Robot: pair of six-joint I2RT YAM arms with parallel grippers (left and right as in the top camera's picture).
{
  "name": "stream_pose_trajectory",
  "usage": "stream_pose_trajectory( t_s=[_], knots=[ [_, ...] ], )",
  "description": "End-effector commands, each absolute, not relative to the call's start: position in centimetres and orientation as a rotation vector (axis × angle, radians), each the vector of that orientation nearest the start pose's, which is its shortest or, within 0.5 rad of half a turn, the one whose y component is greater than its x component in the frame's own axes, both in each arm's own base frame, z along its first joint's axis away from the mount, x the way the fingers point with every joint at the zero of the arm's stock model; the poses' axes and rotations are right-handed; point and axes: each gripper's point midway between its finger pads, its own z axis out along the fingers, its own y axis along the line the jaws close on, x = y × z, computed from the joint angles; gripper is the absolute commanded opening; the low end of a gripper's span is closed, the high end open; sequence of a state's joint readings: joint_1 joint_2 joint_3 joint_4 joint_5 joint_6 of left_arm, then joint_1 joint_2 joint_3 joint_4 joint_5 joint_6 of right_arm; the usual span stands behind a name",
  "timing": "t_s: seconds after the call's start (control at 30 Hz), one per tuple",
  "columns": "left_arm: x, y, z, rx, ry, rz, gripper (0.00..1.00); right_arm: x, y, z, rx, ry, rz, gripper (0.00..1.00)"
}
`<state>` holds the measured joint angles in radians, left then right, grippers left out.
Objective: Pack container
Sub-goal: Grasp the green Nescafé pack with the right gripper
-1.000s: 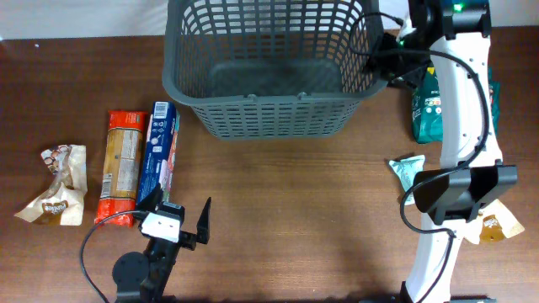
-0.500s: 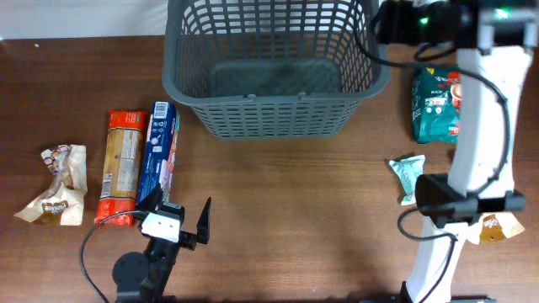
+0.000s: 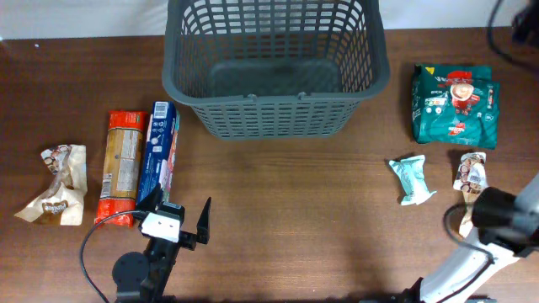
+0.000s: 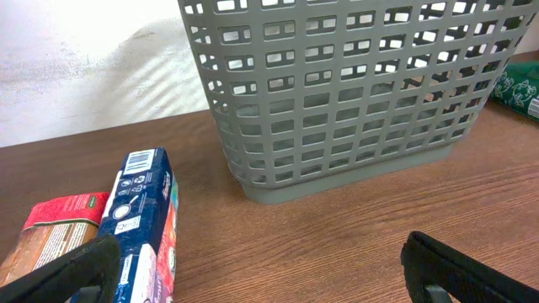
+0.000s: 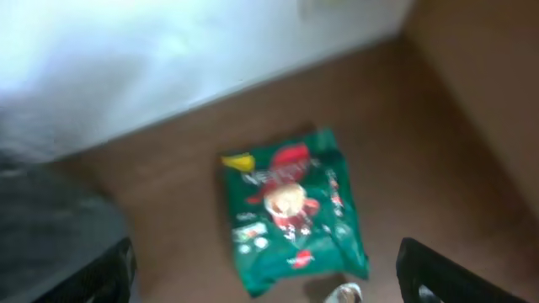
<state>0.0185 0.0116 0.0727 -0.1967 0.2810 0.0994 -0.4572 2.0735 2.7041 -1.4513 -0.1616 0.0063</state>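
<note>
**Basket at the far edge, both sets of fingers empty**

The dark gray container (image 3: pixel 274 114) stands upright at the middle of the bench's (image 3: pixel 295 219) far edge, with nothing visible inside. Toward the left edge lie a blue box (image 3: pixel 158 156), a red pack (image 3: pixel 122 164) touching it, and a crumpled beige wrapper (image 3: pixel 57 185). Toward the right edge lie a green pack (image 3: pixel 455 103), a teal packet (image 3: pixel 413 178) and a small pale packet (image 3: pixel 472 172). The left fingers (image 3: pixel 205 217), at the near edge, are spread wide and hold nothing. The right fingers (image 5: pixel 429 269), blurred above the green pack, gape wide too, empty.
</note>
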Motion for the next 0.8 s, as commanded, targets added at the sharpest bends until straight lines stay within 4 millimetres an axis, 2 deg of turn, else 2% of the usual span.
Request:
stream_pose_trajectory(
  t_s=[0.0,0.17,0.33,0.47,0.73,0.77],
  knots=[
    [23.4,-4.6,15.7,0.280,1.680,-0.169,0.99,45.1,-20.0,28.8,0.488,2.474,0.095,0.96],
    [23.4,-4.6,15.7,0.280,1.680,-0.169,0.99,46.2,-21.6,20.1,0.462,2.600,0.107,0.99],
    [23.4,-4.6,15.7,0.280,1.680,-0.169,0.99,46.1,-22.9,13.5,0.470,2.673,0.107,0.99],
    [23.4,-4.6,15.7,0.280,1.680,-0.169,0.99,46.2,-23.2,10.0,0.379,2.721,0.085,0.99],
    [23.4,-4.6,15.7,0.280,1.680,-0.169,0.99,46.6,-23.8,5.6,0.382,2.760,0.104,1.00],
    [23.4,-4.6,15.7,0.280,1.680,-0.169,0.99,46.6,-23.6,4.2,0.388,2.785,0.121,0.99]
  ],
)
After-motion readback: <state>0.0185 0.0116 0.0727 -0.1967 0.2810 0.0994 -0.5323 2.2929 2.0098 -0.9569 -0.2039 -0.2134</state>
